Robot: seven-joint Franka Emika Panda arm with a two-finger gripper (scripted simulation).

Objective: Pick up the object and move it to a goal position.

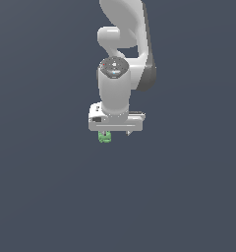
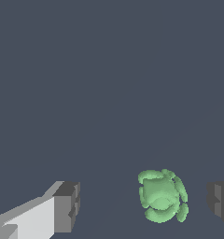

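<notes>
Gripper (image 2: 142,205) spread wide, grasping nothing. Green blob (image 2: 162,195) sits between the fingers (image 2: 66,206), untouched, nearer one; peeks out at six o'clock under the hand.

The object (image 2: 162,196) lies between the spread gripper (image 2: 142,207) fingers, touching neither.

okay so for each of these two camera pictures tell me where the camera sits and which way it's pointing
Exterior view: off the arm, apparently looking down from above at the white arm and gripper, the green object peeking out below it.
Wrist view: on the wrist, facing along the open fingers at the green object between them.
Shared: the gripper, green object and plain grey floor.
</notes>
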